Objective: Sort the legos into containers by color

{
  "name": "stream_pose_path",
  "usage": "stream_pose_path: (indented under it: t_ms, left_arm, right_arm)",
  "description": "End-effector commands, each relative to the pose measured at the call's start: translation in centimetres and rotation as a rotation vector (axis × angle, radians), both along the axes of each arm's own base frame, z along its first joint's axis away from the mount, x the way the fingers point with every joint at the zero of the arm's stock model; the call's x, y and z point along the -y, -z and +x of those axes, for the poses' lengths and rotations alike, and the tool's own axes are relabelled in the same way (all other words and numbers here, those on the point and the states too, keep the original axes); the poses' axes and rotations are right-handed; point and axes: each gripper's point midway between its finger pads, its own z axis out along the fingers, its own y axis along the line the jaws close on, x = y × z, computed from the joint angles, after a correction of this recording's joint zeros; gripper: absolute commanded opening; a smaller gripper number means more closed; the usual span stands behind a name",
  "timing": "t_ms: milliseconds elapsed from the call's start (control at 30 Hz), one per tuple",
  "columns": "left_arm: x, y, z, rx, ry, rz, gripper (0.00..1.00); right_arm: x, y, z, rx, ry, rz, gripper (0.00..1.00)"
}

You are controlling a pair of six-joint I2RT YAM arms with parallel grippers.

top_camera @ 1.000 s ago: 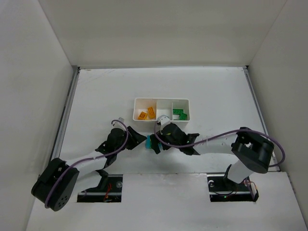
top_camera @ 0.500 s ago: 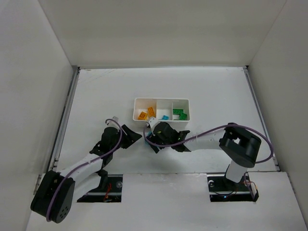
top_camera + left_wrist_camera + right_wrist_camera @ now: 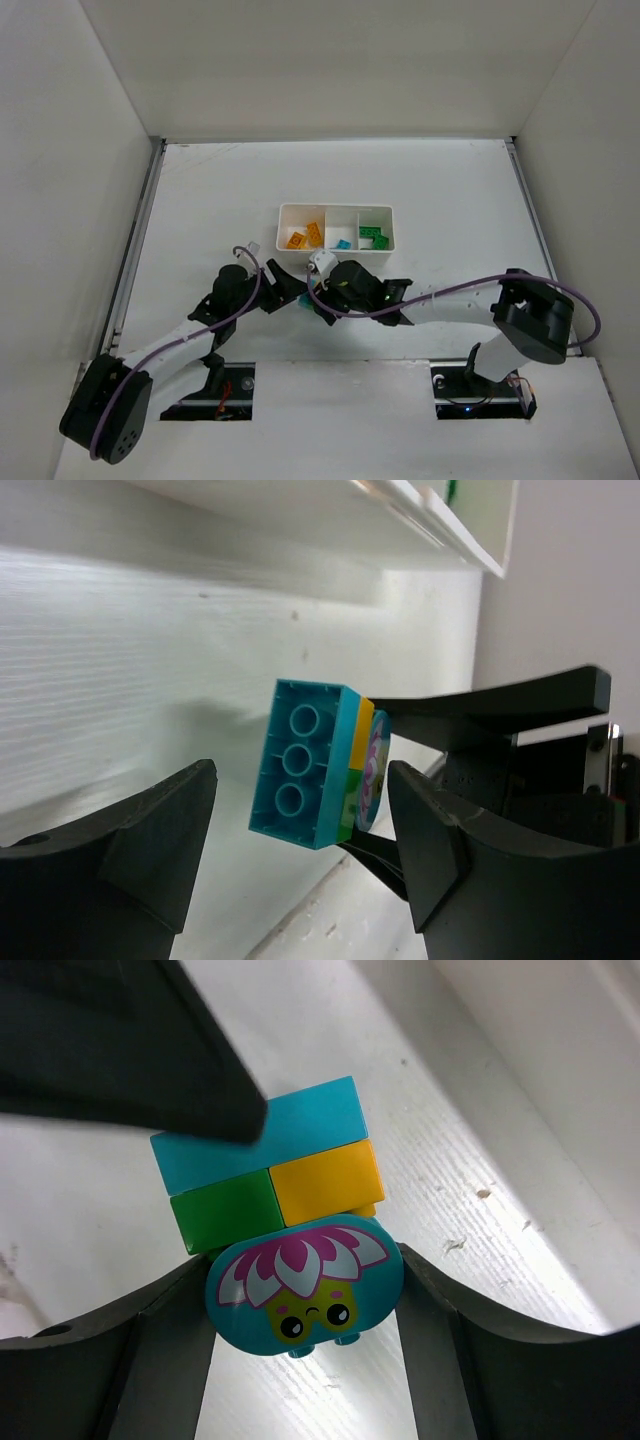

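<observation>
A light, stiff clump of cyan, yellow and green plastic bricks is pinched by the right gripper near the white tray; its flat cyan sides, flanked by the open left gripper, are judged graspable.

Clump before tray
Clump between left gripper and right gripper, near side of tray; bricks lie in all 3 compartments.

We log clump: cyan brick, green brick, yellow brick, round cyan piece printed with magenta-and-white petals, yellow-green face, black eyes

Tray white; in it we see orange legos, cyan legos, green legos

Left gripper, right gripper black; cables purple; table white
</observation>
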Motion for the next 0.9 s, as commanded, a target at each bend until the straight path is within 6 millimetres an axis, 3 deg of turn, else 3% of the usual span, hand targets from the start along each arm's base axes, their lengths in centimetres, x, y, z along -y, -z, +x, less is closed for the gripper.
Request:
stream_pose_path:
  t_ms: [0, 167, 533, 667, 867]
  left_arm:
    - [2.2, -3.2, -0.4, 0.078, 0.08, -0.098, 0.67]
    - [3.7, -4.2, -1.1, 0.087, 0.113, -0.147, 0.62]
    - [4.8, -4.8, -2.0, 0.082, 0.139, -0.182, 0.27]
    - [4.3, -5.0, -1.6, 0.096, 0.111, -0.191, 0.13]
    - [2.0, -5.6, -0.2, 0.122, 0.021, -0.222, 0.08]
  right_arm:
    - [-1.0, -2.2, -0.2, 0.018, -0.013, 0.085, 0.62]
    - [-1.6, -2.9, -0.7, 0.025, -0.028, 0.106, 0.62]
    - [-1.6, -4.4, -1.6, 0.036, -0.029, 0.161, 0.62]
    - [-1.1, -4.3, -1.7, 0.033, -0.022, 0.161, 0.62]
    - [0.1, -4.7, -2.1, 0.031, 0.004, 0.187, 0.62]
